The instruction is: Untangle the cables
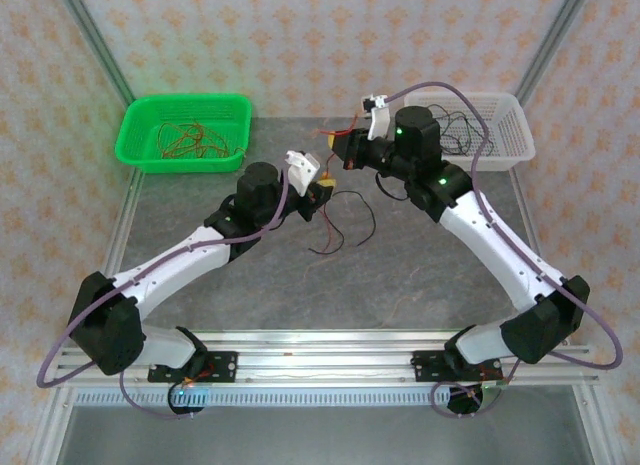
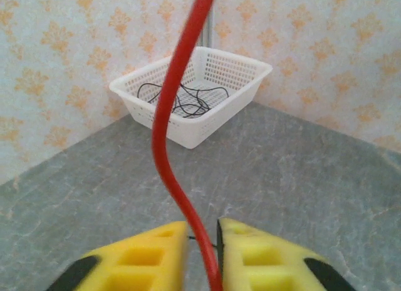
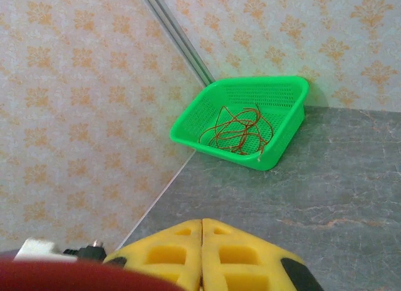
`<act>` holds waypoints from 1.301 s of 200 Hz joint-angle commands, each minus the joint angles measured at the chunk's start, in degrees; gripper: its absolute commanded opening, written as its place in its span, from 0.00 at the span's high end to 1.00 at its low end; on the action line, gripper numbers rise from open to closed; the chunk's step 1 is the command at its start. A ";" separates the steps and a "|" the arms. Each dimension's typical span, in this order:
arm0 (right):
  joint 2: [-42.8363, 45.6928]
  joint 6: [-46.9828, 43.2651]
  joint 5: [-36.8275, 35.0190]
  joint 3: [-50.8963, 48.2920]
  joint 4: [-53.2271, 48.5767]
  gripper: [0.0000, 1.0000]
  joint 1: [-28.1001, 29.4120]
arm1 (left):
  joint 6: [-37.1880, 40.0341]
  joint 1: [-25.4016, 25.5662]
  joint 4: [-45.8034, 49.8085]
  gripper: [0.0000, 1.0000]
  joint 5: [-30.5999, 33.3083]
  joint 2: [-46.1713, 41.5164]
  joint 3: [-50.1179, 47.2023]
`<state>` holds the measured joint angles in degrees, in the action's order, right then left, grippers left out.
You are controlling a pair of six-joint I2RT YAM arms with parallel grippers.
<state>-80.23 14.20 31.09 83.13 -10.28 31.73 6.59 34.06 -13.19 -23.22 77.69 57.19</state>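
The thin, flexible red wire (image 2: 164, 147) is between the left gripper's closing fingers. Its long axis runs straight up from the jaws, w/ the rest hung below in a loop w/ a hair-thin black wire (image 1: 372, 220) over the grey marbled desk (image 1: 400, 275). The right gripper (image 1: 338, 145) is clenched just beyond the left, nearer the wire's upper end; whether a strand is held can't be told. Both arms are stretched fwd, wrists converging.
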 commanded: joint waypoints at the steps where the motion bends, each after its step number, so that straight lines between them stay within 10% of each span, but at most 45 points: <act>1: 1.74 0.43 -0.05 -0.34 1.72 1.00 0.05 | 0.31 0.49 -0.26 0.93 1.88 -2.20 0.35; 66: 3.07 0.91 -4.64 -3.57 1.84 1.00 0.09 | -3.12 0.65 1.99 1.00 8.87 -6.67 0.20; 163: 8.13 1.22 -14.24 -10.45 0.61 0.38 -0.96 | -8.55 -0.47 16.77 1.00 28.07 -10.87 9.38; 260: 21.08 3.10 -18.82 -20.18 4.76 0.15 -3.51 | -15.04 -14.77 20.50 1.00 26.31 -7.30 16.67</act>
<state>-61.49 15.99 16.08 65.43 -8.40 28.73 -6.09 21.78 4.86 3.49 68.47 70.11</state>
